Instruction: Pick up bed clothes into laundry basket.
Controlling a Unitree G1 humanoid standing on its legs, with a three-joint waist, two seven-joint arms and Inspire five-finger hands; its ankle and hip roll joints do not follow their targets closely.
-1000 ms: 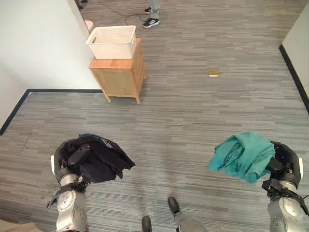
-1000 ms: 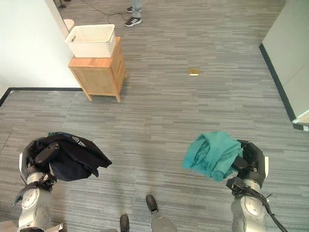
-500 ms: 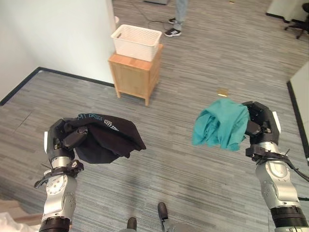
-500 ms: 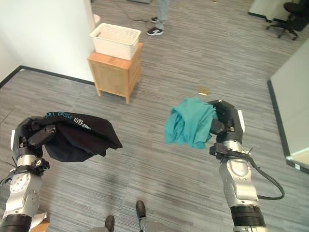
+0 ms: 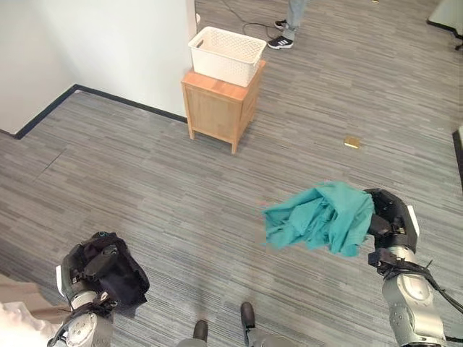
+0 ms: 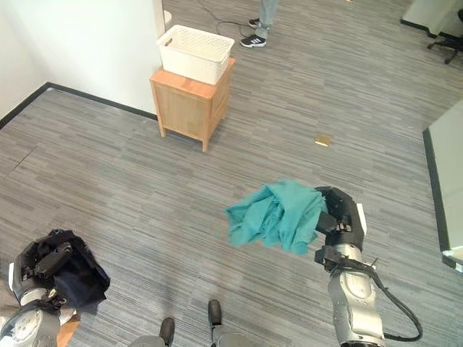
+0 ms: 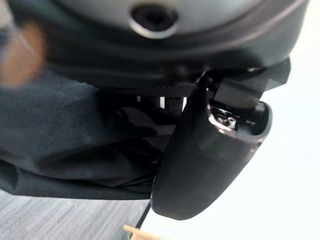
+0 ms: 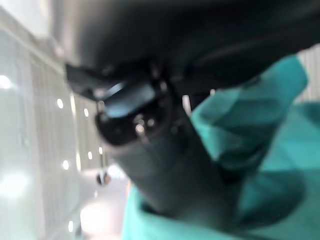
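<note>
Right hand (image 5: 387, 217) is seen at the near right, fingers curled round a bunched teal cloth (image 5: 318, 225) that is held up above the grey floor (image 5: 217, 188) and spreads to its left. Left hand (image 5: 90, 266) is seen at the near left, clenched on a dark garment (image 5: 119, 275) that is bundled against it. A white basket (image 5: 227, 55) is set on a small wooden cabinet (image 5: 218, 108) at the far left, by a white wall (image 5: 108, 50), well apart from both hands. A person's shoes (image 5: 282, 42) are seen beyond the basket
</note>
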